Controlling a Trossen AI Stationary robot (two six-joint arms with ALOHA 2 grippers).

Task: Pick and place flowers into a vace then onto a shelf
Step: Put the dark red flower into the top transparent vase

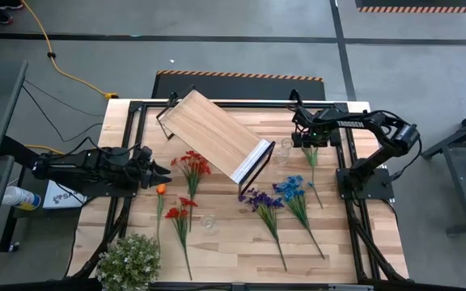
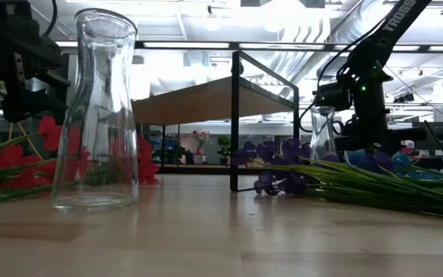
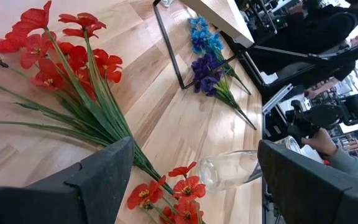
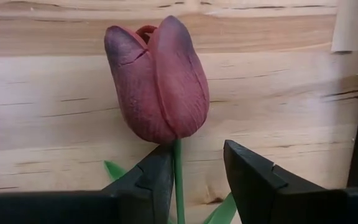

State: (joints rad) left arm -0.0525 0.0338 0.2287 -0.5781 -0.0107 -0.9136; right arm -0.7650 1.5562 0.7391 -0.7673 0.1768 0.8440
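My right gripper (image 1: 307, 141) is partly open over the dark red flower (image 4: 157, 81), which lies on the table near the far right. Its fingers stand on either side of the stem (image 4: 179, 180), just below the bloom. A clear glass vase (image 1: 285, 151) stands beside it, at the end of the shelf (image 1: 217, 133). My left gripper (image 1: 158, 171) is open and empty at the table's left, beside the red flowers (image 1: 191, 164) and an orange flower (image 1: 161, 189). Blue flowers (image 1: 290, 187), purple flowers (image 1: 259, 199) and more red flowers (image 1: 180, 212) lie on the table. My right gripper is closing around the dark red flower's stem (image 4: 179, 186), coming from above with the fingers across the stem. The stem runs close along the inner side of one finger (image 4: 157, 180); I cannot tell whether they touch.
A second clear vase (image 1: 209, 222) stands upright near the table's front middle; it also shows in the low view (image 2: 94, 115). A bushy pale plant (image 1: 129, 260) stands at the near left corner. The shelf stands slantwise across the far middle. A person's hand (image 3: 322, 140) shows beyond the table.
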